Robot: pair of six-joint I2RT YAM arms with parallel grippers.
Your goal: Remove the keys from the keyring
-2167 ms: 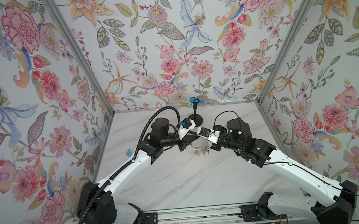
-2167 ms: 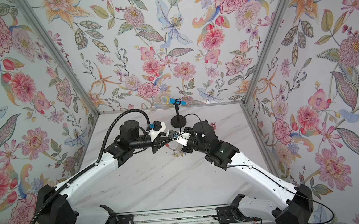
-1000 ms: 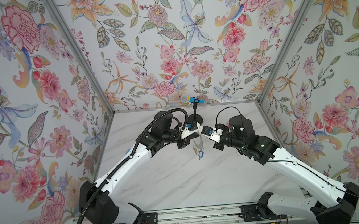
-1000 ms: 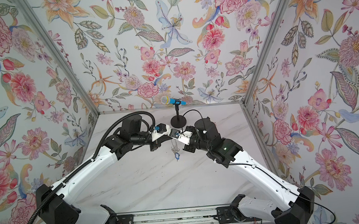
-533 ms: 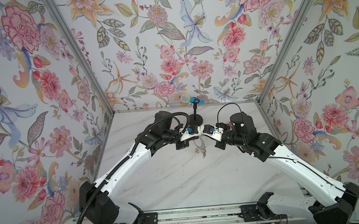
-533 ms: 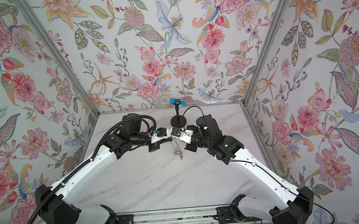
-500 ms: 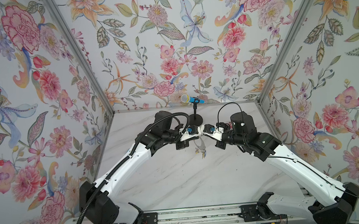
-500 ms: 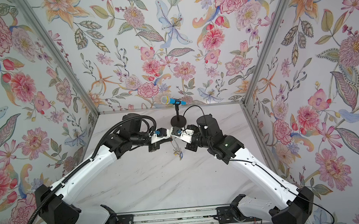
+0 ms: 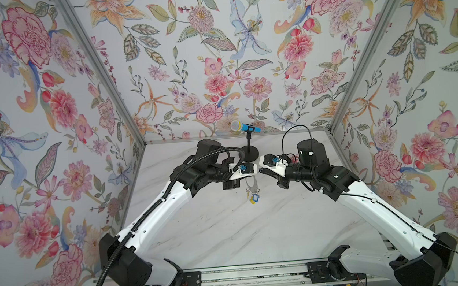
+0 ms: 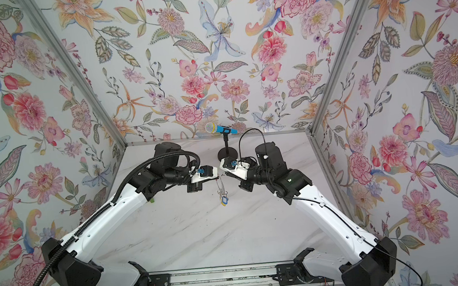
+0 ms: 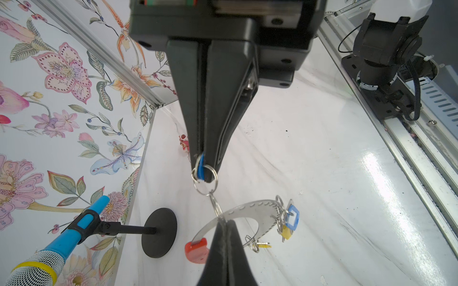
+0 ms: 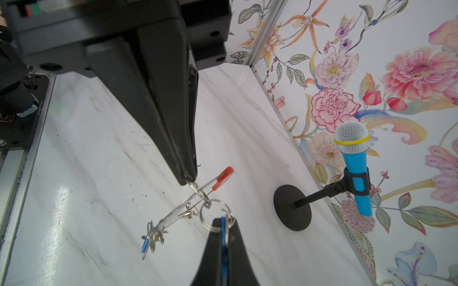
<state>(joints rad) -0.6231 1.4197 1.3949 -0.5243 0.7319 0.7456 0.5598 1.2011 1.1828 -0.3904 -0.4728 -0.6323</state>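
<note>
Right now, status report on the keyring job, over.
Right gripper shut on blue-tagged key. Left gripper shut on keyring, held aloft. Other keys hang from it. Microphone stand behind, not touching.

A robot lab's staged test booth.
Floral-papered panels point(image 9: 215, 52) joined by bare aluminium posts point(image 9: 102, 72) box in a marble-look table point(image 9: 229, 233); a left arm point(image 9: 157, 208) and a right arm point(image 9: 372, 207) are mounted on a metal rail point(image 9: 246, 272) at its front edge, and a toy microphone point(image 9: 244, 127) stands at the back.
</note>
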